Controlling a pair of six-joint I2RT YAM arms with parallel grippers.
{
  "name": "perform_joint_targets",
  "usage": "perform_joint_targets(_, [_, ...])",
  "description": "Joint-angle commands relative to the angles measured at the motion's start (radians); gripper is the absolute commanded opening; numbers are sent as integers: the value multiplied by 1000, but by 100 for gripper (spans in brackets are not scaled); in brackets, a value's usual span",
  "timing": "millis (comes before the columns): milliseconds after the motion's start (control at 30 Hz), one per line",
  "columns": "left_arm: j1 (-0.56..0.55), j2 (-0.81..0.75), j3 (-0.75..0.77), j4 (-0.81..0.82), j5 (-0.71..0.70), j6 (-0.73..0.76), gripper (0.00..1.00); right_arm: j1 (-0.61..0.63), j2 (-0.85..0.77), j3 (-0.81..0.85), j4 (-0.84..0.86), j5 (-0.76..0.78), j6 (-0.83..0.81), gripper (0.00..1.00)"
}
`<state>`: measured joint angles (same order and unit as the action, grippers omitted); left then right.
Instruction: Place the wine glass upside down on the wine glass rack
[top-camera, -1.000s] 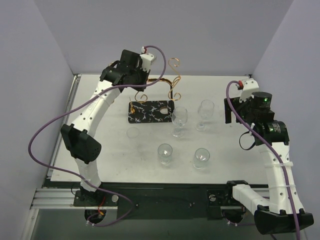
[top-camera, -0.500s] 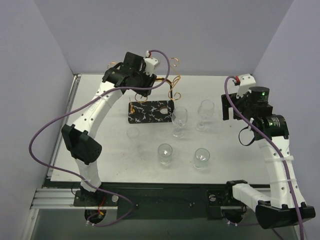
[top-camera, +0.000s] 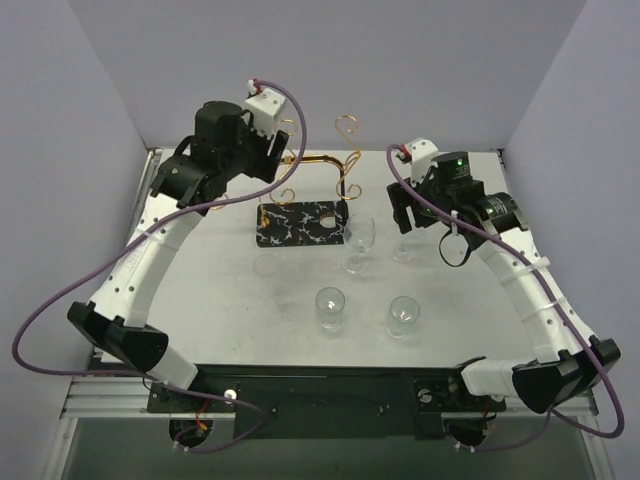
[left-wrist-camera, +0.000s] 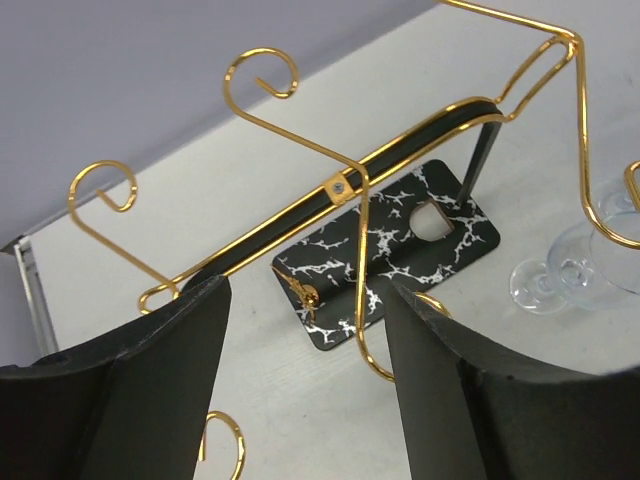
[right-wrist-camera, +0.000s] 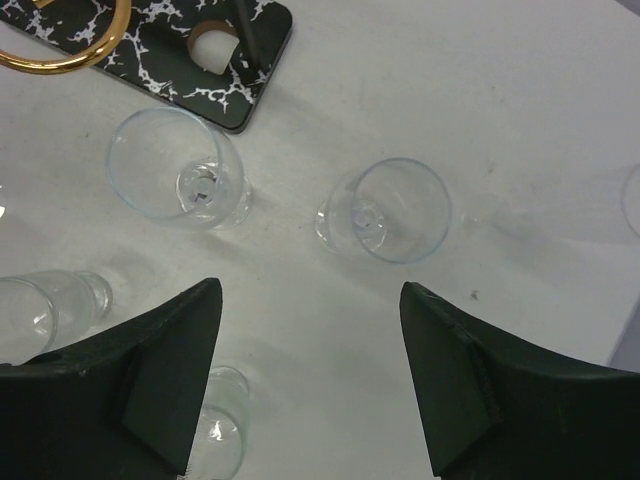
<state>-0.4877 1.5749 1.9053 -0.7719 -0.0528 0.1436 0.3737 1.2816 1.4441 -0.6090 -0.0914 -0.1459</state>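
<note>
The wine glass rack is gold wire with curled loops on a black white-veined base. My left gripper hangs open and empty over the left part of the rack. Several clear wine glasses stand upright on the table. One wine glass is beside the base. Another lies just ahead of my right gripper, which is open and empty above the table.
Two more glasses stand nearer the front, and a faint one sits left of them. In the right wrist view, glasses lie beside the left finger. Purple walls enclose the table.
My left gripper has opened and drawn back leftward over the rack. My right arm has swung left over the glasses, its jaws narrowing a little while staying open.
</note>
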Motion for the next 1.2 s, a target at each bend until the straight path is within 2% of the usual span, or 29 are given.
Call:
perform_joint_targets(0, [40, -88, -60, 181, -97, 4, 73, 34, 34, 26, 41, -36, 38, 66])
perform_joint_targets(200, [115, -173, -138, 249, -98, -24, 75, 60, 108, 25, 78, -111, 94, 61])
perform_joint_targets(500, [215, -256, -235, 301, -53, -32, 77, 71, 173, 1, 132, -143, 143, 51])
perform_joint_targets(1167, [248, -299, -319, 330, -50, -21, 77, 97, 246, -51, 173, -82, 184, 40])
